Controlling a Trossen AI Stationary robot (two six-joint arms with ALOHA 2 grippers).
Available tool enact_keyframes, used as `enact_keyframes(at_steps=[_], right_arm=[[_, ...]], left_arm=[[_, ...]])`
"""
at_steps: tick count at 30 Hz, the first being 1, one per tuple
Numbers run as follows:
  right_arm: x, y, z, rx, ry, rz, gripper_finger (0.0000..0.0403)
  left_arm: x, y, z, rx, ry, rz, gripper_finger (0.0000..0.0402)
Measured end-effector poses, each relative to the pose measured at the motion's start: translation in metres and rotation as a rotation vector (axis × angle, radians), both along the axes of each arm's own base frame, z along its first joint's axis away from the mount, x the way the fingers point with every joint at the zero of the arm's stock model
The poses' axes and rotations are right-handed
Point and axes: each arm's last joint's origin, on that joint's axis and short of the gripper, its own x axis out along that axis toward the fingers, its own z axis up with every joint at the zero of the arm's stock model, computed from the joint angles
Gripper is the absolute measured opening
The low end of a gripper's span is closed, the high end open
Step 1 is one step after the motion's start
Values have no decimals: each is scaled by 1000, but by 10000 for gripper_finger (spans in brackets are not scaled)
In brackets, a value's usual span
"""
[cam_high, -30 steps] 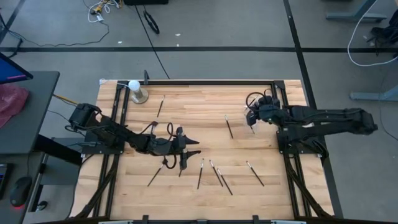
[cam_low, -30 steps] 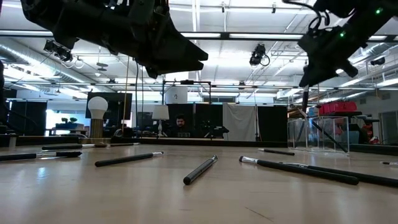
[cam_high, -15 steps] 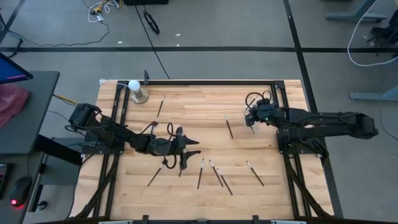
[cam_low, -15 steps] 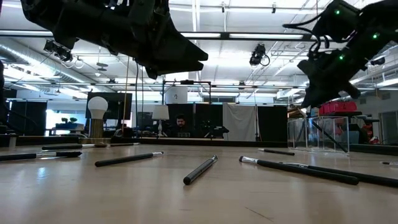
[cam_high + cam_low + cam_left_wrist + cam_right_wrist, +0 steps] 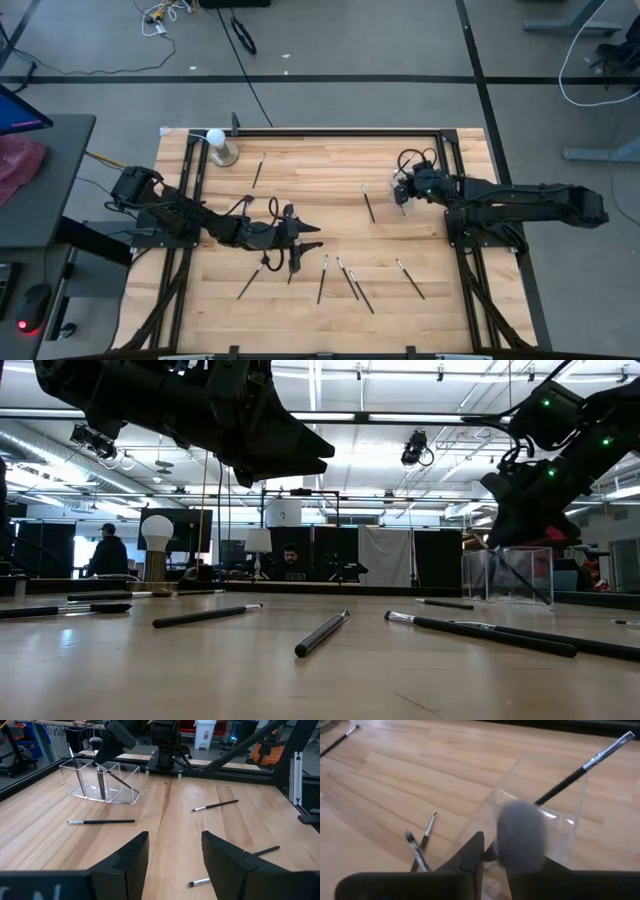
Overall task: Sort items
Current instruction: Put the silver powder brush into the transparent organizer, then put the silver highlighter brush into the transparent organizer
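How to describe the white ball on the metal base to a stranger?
On the light wooden table, look at the high view's top left corner. The white ball on a metallic base stands there, the only round thing; the thin dark brush beside it lies flat.

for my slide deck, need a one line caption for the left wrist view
Open left gripper hovers over the wooden table; far off, the right gripper lowers a brush into a clear box.

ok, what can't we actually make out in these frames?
- Right gripper, right wrist view: a blurred grey brush head covers the fingertips; whether it is gripped or released is unclear.
- Clear holder, high view: the right arm covers it; the count of brushes inside is hidden.
- Brushes on the table, high view: too small to tell tip types.
- Left gripper, low view: only its dark underside shows, cut off by the top edge.
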Motion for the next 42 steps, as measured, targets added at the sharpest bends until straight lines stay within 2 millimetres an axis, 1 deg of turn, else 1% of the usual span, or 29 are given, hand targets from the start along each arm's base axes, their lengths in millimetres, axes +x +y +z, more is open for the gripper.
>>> enact_keyframes(at_steps=[5, 13, 15, 18, 23, 28, 33, 36, 38, 42], right_arm=[[-1, 1, -2, 6, 22, 17, 98], [-2, 0, 0, -34, 40, 14, 188], [-2, 0, 5, -50, 31, 15, 204], [-1, -1, 18, -79, 4, 19, 218], [1, -1, 44, -98, 15, 30, 219], [-2, -1, 66, -112, 63, 14, 204], [2, 4, 81, -135, 28, 74, 186], [9, 14, 86, -165, -15, 167, 174], [15, 24, 89, -174, -59, 255, 167], [28, 51, 97, -218, -173, 441, 154]], left_arm=[[0, 0, 0, 0, 0, 0, 186], [0, 0, 0, 0, 0, 0, 186], [0, 0, 0, 0, 0, 0, 186], [0, 0, 0, 0, 0, 0, 186], [0, 0, 0, -3, 0, 1, 186], [0, 0, 0, -7, -1, 2, 186], [0, 0, 0, -8, -1, 2, 186], [-2, -1, 0, -11, 16, -1, 186], [-6, -1, 4, -24, 35, 10, 186], [-22, 6, 13, -59, 134, 115, 186]])
